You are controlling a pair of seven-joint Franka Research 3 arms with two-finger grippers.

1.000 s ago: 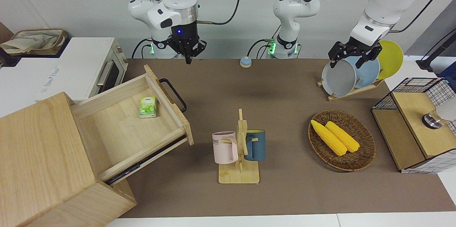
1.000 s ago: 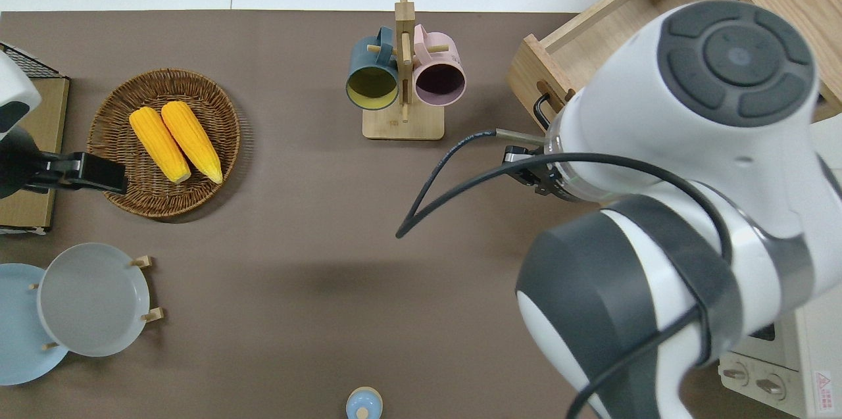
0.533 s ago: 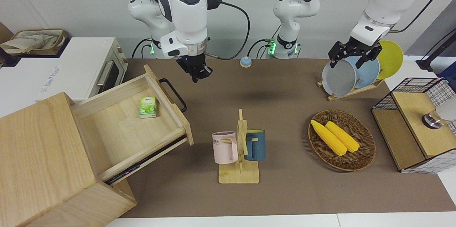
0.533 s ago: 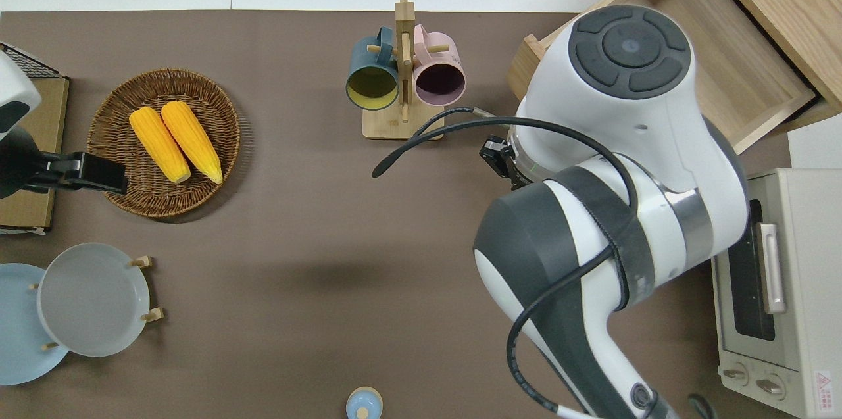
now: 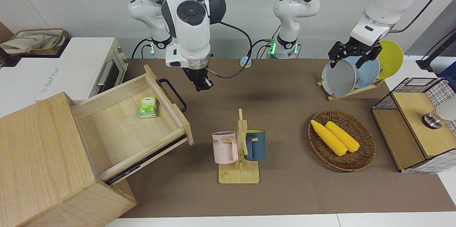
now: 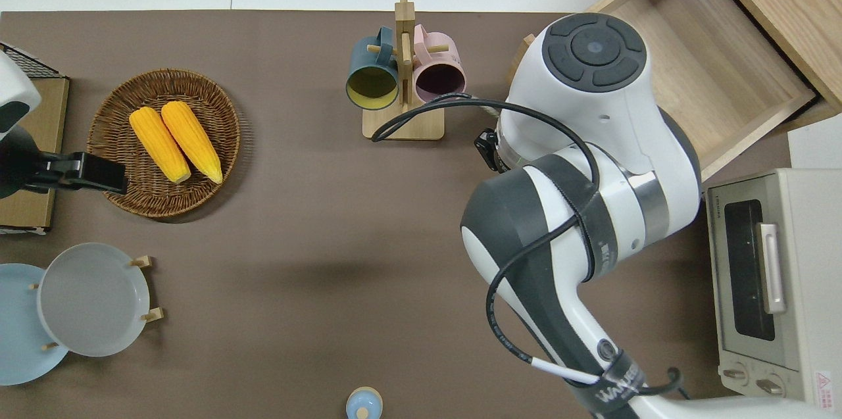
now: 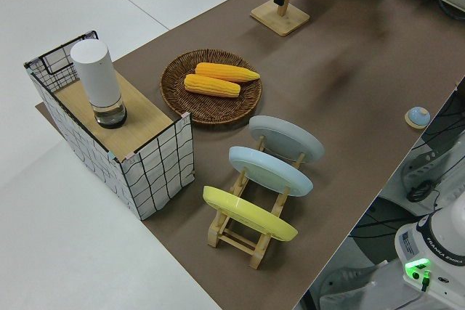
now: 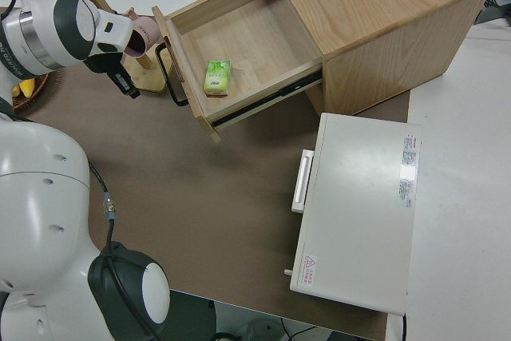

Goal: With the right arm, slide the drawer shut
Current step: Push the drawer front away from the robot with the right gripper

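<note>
Drawer (image 5: 131, 120): standing fully open from the cabinet (image 5: 39, 159) at the right arm's end — closing not begun.
Right gripper (image 5: 203, 85): hovering beside the loop handle (image 5: 173, 95), apart from it; finger state cannot be told.
Left arm: parked.

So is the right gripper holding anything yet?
Nothing is held. The right gripper hangs over bare table beside the drawer, apart from its handle. The left arm is parked.
</note>
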